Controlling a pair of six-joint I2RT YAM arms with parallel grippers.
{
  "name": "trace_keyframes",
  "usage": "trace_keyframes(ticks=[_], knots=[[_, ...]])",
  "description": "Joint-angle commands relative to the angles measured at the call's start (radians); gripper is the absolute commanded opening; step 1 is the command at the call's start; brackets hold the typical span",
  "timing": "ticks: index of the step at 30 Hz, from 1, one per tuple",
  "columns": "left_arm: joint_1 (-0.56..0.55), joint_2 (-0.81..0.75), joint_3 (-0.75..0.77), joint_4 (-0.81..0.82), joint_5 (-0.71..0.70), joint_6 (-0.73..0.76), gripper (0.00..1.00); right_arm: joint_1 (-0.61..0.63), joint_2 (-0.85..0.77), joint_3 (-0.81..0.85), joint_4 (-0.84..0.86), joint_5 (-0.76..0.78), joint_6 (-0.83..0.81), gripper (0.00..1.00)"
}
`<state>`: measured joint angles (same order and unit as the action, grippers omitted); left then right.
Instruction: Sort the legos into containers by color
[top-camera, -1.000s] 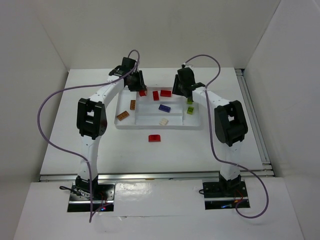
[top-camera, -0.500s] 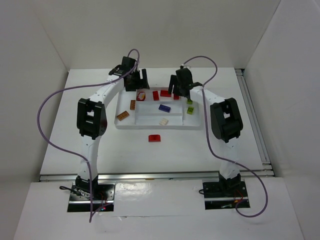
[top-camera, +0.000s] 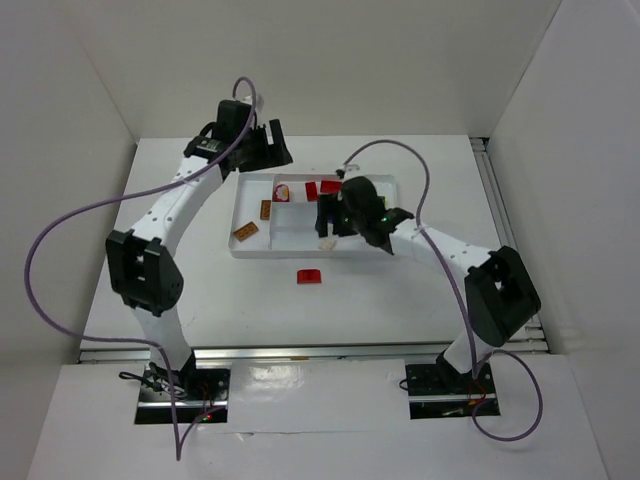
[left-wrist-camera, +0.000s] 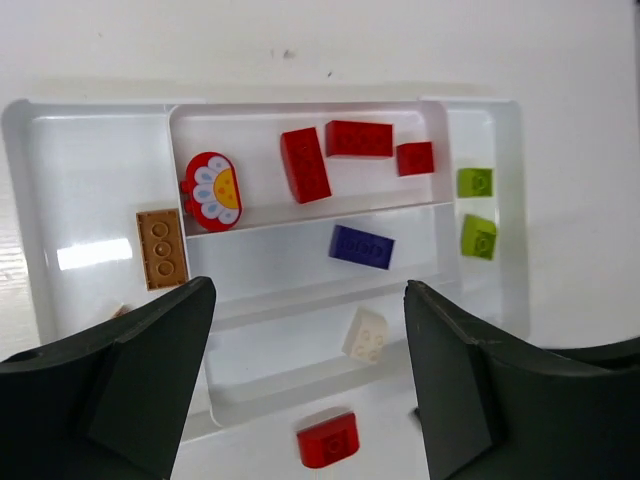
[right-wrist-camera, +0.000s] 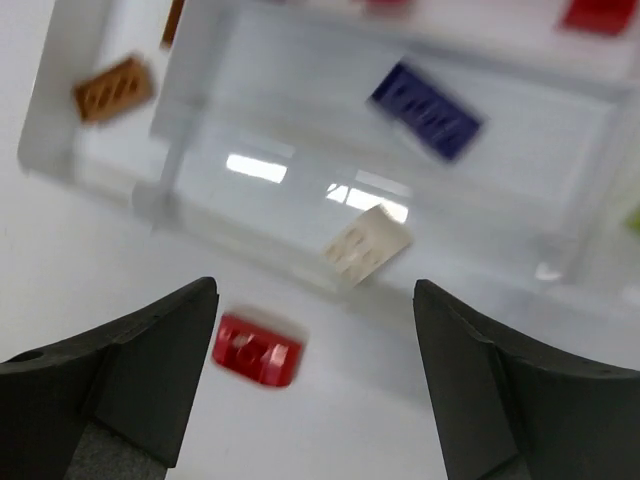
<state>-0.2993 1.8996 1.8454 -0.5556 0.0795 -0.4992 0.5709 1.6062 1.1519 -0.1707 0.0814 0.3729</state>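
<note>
Right gripper (right-wrist-camera: 312, 300), jaws wide and empty, hangs above the tray, with the loose red brick (right-wrist-camera: 256, 352) off-centre in front of it, just outside the tray (right-wrist-camera: 40, 150); it should centre first, then descend squarely. Left gripper (left-wrist-camera: 308, 290) gapes empty too.

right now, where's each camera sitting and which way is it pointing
Top external: above and behind the arms, looking down at the table and white tray; left arm and right arm show whole.
Left wrist: on the left gripper, looking down at the whole tray; its open fingers show.
Right wrist: on the right gripper, low over the tray's near edge, blurred; its open fingers show.
Shared: both wrist views hold the cream brick, the blue brick and the loose red brick.
</note>
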Motion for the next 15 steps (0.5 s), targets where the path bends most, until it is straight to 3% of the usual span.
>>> trace_keyframes(ticks=[1, 5, 15], knots=[[-0.008, -0.117, -0.069, 0.043, -0.027, -0.025, 0.86, 0.108, -0.023, -0.078, -0.022, -0.019, -0.035, 0.87], [-0.017, -0.2, -0.136, 0.043, -0.049, -0.015, 0.85, 0.216, 0.006, -0.106, -0.001, -0.048, -0.072, 0.94], [-0.017, -0.243, -0.187, 0.033, -0.07, 0.004, 0.84, 0.279, 0.185, 0.008, -0.07, -0.123, -0.281, 0.93]])
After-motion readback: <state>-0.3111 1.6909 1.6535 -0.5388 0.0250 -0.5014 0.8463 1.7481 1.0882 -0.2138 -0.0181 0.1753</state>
